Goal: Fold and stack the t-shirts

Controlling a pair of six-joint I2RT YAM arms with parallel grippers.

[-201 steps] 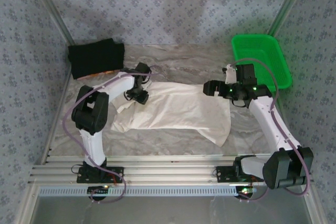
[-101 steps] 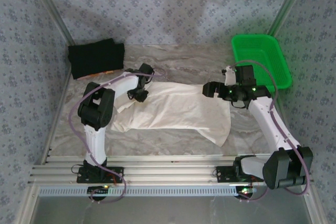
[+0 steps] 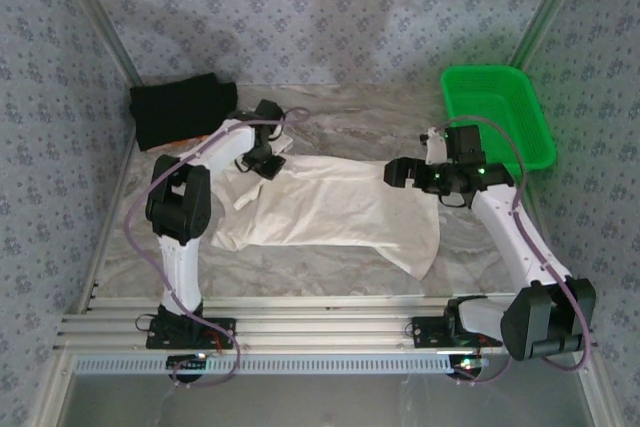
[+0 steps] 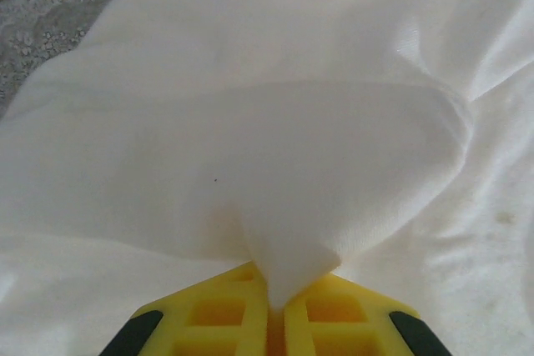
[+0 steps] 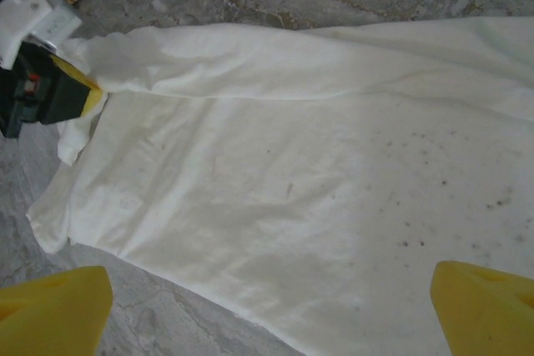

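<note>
The cream-white t-shirt [image 3: 340,212] lies spread across the middle of the table, folded lengthwise. My left gripper [image 3: 263,161] is at its far left end, shut on a pinched-up fold of the cream cloth [image 4: 275,147]; the cloth runs down between the yellow fingers [image 4: 221,310]. The right wrist view shows that same gripper [image 5: 62,89] at the shirt's left corner. My right gripper [image 3: 400,172] hovers open over the shirt's right end, its yellow fingertips [image 5: 54,302] wide apart above the cloth [image 5: 292,172]. The black t-shirt [image 3: 182,109] lies folded at the far left corner.
A green mesh basket [image 3: 497,72] stands at the far right. Marbled tabletop [image 3: 330,272] shows in front of the cream shirt. Patterned walls close in the back and both sides.
The left gripper has shut on the cream shirt's edge and drawn back toward the far left, lifting the fold. The right arm has stayed put.
</note>
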